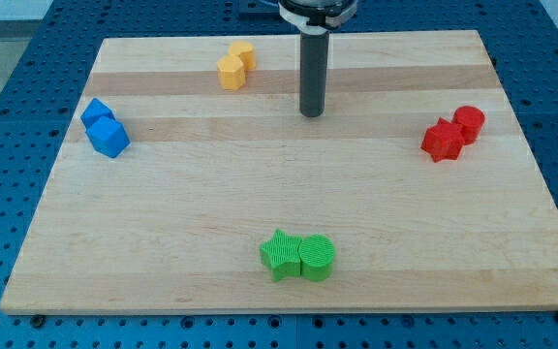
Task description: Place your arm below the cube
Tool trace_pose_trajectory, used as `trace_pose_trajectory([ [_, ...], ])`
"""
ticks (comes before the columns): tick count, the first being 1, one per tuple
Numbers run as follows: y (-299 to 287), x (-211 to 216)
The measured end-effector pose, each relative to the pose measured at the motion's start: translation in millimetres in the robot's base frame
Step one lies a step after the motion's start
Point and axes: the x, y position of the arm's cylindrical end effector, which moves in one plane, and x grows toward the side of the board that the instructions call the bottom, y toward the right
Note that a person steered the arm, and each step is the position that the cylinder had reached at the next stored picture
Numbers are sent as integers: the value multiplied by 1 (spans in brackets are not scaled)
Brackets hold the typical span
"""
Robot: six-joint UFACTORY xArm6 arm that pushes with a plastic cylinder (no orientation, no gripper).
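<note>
My tip [312, 113] sits on the board near the top edge, about mid-width, touching no block. It is a bare rod: nothing to open or close, nothing held.

The cube is most likely the blue cube [109, 137] near the left edge, touching a second blue block [95, 113] just above it. Other pairs:
- yellow blocks [233, 66], top edge, left of the tip
- red blocks [452, 134], right edge
- green star [280, 254] and green cylinder [317, 257], touching, bottom edge

Step, as I judge it: approach not begun, the tip is well apart from the cube and higher up the board.

Next move: slide left and toward the bottom edge, then stop just under the cube without nudging it. The path looks free; the green pair lies further down.
</note>
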Motion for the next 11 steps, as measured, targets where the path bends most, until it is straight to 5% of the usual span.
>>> trace_pose_trajectory([
  [11, -235, 118],
])
